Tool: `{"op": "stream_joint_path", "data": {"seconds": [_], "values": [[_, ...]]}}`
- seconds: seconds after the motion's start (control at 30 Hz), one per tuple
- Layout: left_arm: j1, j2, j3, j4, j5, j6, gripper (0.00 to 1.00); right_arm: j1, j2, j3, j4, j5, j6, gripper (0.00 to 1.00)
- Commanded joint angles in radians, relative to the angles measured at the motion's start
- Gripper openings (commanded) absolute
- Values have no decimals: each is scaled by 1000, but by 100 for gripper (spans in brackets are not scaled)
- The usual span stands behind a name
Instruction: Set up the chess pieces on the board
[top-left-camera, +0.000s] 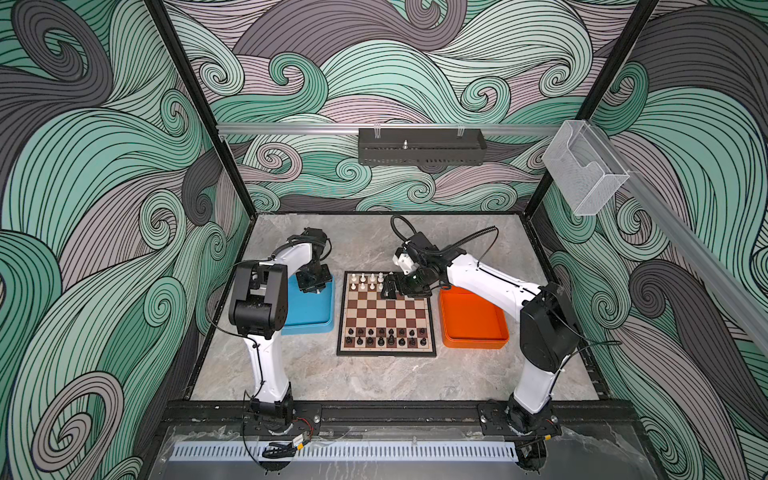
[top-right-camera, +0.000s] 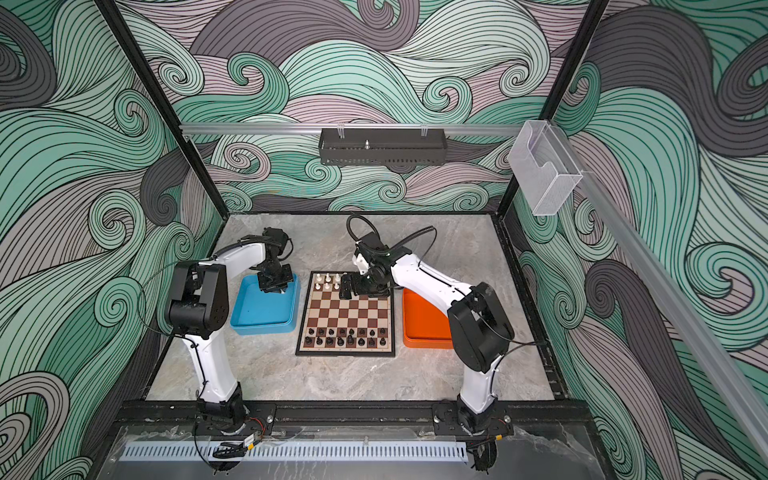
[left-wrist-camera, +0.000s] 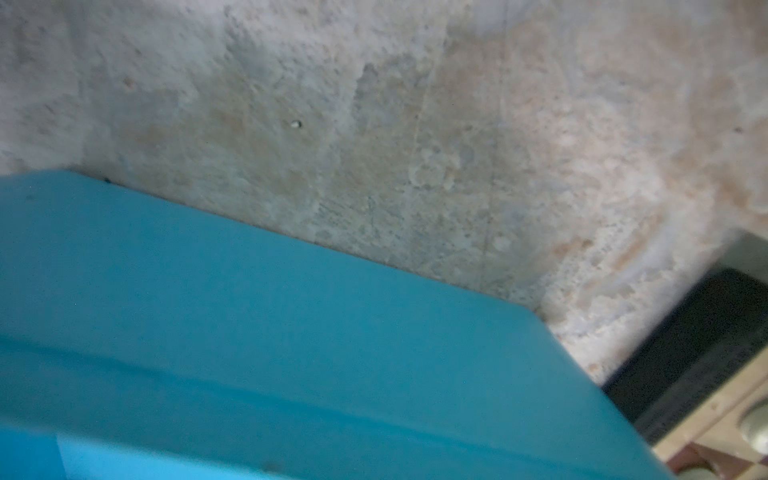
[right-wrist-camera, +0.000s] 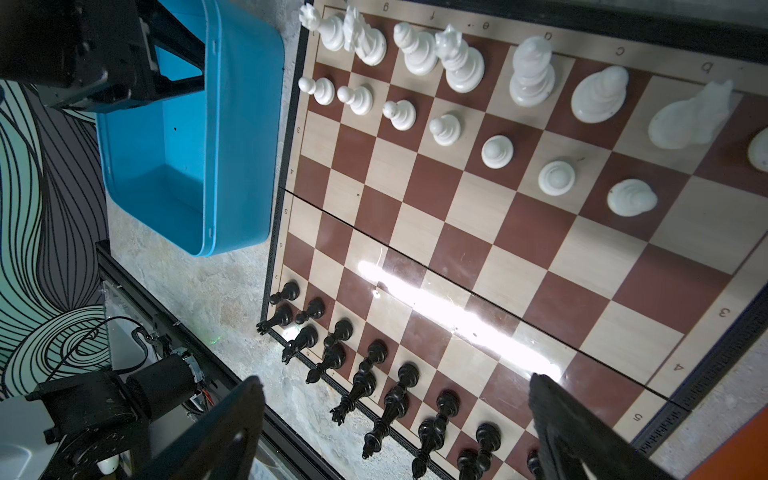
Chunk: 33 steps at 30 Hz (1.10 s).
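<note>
Both top views look steeply down from high at the front. The left wrist camera hugs the blue tray (left-wrist-camera: 291, 353); the right wrist camera overlooks the board (right-wrist-camera: 457, 232) and the same tray.

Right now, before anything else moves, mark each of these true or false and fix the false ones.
1. The black pieces stand in two rows on the near side of the board. True.
2. The orange tray sits left of the board. False: it sits on the right, and the blue tray is on the left.
3. The right claw is shut on a white pawn. False: its jaws stand wide apart over the board with nothing between them.
4. The left claw hangs over the blue tray. True.
5. The white pieces stand on the far side of the board. True.
</note>
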Motion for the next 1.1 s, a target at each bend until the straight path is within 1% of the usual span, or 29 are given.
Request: {"op": "stream_joint_path", "data": {"seconds": [0.0, 0.2, 0.4, 0.5, 0.57, 0.67, 0.77, 0.9, 1.07], "values": [[-7, -6, 40, -14, -10, 4, 13, -6, -33, -12, 5, -5, -10, 99], [-16, -54, 54, -62, -28, 33, 13, -9, -39, -8, 6, -5, -11, 99], [-45, -148, 57, -133, -67, 81, 13, -38, -68, -20, 4, -4, -16, 99], [-104, -190, 73, -165, -122, 105, 13, -71, -87, -32, 2, -5, -23, 99], [-151, -197, 107, -189, -126, 104, 13, -98, -100, -37, -8, -4, -33, 99], [-244, -184, 172, -205, -111, 103, 13, -150, -130, -53, -16, -4, -45, 99], [-336, -138, 257, -211, -78, 99, 13, -207, -171, -77, -30, 1, -57, 99], [-447, -39, 404, -220, -59, 92, 13, -280, -233, -126, -42, 12, -70, 99], [-558, 108, 611, -250, -43, 97, 13, -377, -307, -194, -70, 25, -83, 99]]}}
